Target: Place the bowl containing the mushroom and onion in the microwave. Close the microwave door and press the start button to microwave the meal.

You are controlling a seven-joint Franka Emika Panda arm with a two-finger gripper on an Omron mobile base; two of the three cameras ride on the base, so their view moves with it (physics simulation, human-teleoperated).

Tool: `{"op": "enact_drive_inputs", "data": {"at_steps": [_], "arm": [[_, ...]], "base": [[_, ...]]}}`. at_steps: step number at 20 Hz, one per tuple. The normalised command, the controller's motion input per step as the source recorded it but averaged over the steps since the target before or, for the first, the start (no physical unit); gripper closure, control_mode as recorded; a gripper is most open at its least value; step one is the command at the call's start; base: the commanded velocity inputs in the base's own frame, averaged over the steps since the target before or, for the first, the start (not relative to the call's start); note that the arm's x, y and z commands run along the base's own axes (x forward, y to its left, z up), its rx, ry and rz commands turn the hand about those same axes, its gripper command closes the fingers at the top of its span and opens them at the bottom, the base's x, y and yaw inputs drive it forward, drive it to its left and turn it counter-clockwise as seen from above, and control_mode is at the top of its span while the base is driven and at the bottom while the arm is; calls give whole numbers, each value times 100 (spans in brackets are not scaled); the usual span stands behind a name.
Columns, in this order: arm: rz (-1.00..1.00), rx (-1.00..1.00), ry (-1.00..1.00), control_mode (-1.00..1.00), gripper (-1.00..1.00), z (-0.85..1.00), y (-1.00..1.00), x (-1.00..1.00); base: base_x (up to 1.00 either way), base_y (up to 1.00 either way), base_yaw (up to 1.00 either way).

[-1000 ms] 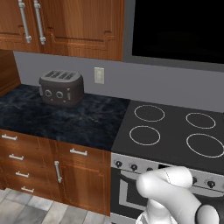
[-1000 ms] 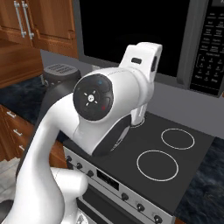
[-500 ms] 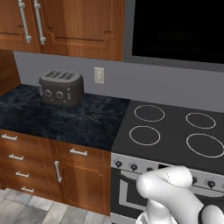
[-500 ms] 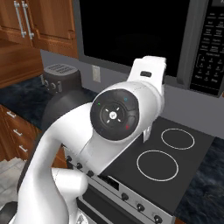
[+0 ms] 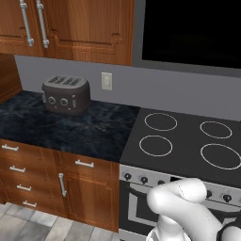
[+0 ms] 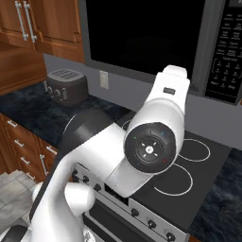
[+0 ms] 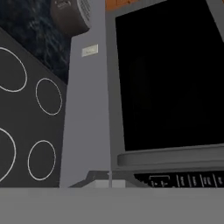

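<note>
microwave [image 6: 156, 42]: mounted over the stove, directly ahead of the tool's camera; keypad strip along one side.
door [image 7: 170, 74]: shut, flat against the box, dark glossy window facing the tool.
stove [image 5: 188, 141]: below the microwave, four white ring burners, knobs along the front.
bench [image 5: 61, 127]: dark marbled top, beside the stove, off to the tool's side.
toaster [image 5: 66, 94]: on the bench against the wall, well apart from the tool.
tool: fingertips hidden; open or closed, cannot tell.
</note>
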Motion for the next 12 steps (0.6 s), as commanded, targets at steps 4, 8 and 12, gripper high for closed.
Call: {"op": "enact_drive_inputs", "data": {"at_steps": [4,8,12], "arm": [[0,14,-9,-100,100,3,-19,26],[0,10,-5,-100,100,0,-28,26],[0,5,-2,-100,100,0,-24,33]], "base": [[0,0,0],[0,0,0],[0,0,0]]}}
